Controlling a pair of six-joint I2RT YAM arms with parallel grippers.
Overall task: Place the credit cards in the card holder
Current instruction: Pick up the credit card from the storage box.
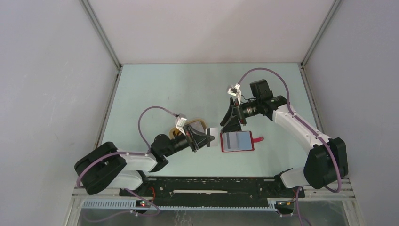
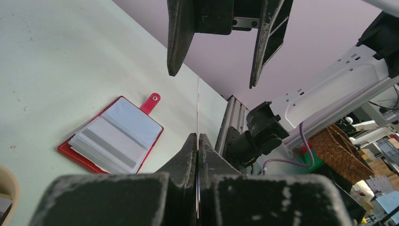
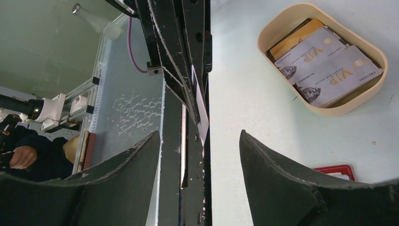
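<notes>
The card holder (image 1: 237, 141) lies open on the table, red with grey-blue pockets (image 2: 113, 136) and its snap tab (image 1: 258, 138) pointing right. My left gripper (image 1: 207, 136) is shut on a thin silvery credit card (image 2: 197, 108), which shows edge-on and sticks out toward the holder. My right gripper (image 1: 233, 123) hangs open just above it, and its fingers (image 2: 174, 37) straddle the card's free end without touching it. From the right wrist, the card (image 3: 201, 113) stands between my open right gripper (image 3: 200, 133). More credit cards (image 3: 339, 75), silvery and one orange-gold (image 3: 294, 40), lie in the tray.
The beige oval tray (image 1: 200, 121) sits just behind my left gripper, left of the holder; its rim (image 3: 371, 54) also shows from the right wrist. Grey enclosure walls close in the table's left, right and back. The arm bases and a black rail (image 1: 211, 186) run along the near edge.
</notes>
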